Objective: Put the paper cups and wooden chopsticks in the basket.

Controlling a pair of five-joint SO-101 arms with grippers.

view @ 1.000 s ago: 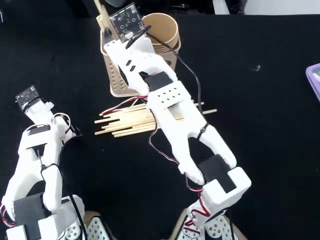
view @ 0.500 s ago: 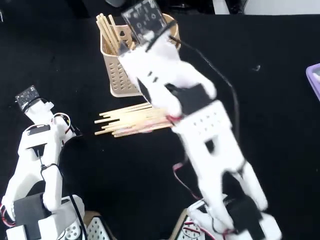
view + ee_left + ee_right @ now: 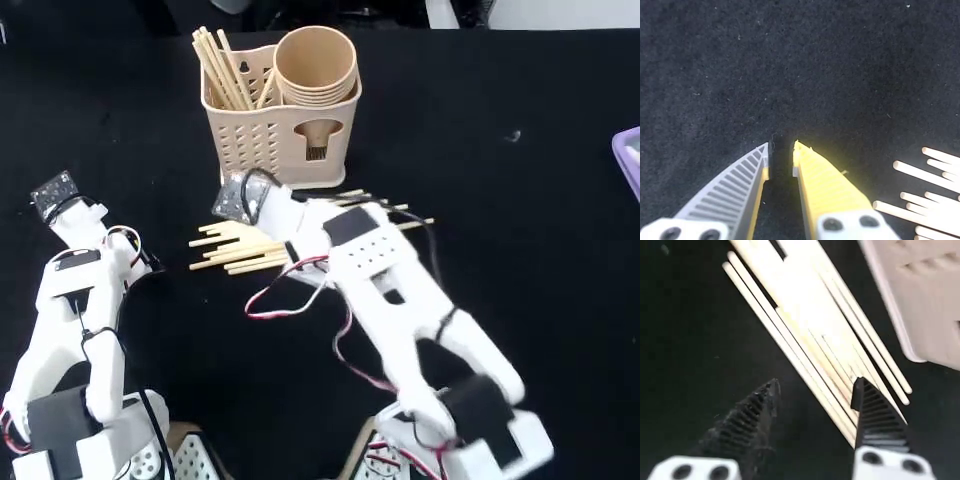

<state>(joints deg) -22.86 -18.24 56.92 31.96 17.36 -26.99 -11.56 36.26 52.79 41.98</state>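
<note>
The beige basket [image 3: 262, 145] stands at the back of the black table, holding a stack of paper cups [image 3: 315, 62] and a bundle of wooden chopsticks [image 3: 218, 68]. Loose chopsticks [image 3: 235, 252] lie in a pile in front of it. My right gripper [image 3: 816, 385] hangs open just above that pile [image 3: 815, 335], one black fingertip over the sticks and the other over bare cloth, with nothing held. The basket's wall [image 3: 920, 295] is close beside it. My left gripper [image 3: 781, 146] is low over bare cloth left of the pile, fingers nearly together and empty; stick ends [image 3: 920, 172] lie beside it.
The right arm [image 3: 390, 300] stretches across the table's middle to the pile. The left arm [image 3: 75, 270] stays at the left edge. A purple object [image 3: 628, 155] pokes in at the right edge. Black cloth lies bare to the right of the basket.
The right arm pulled back from above the basket and dropped down to the loose pile. A bundle of chopsticks now stands in the basket. The left arm has not moved.
</note>
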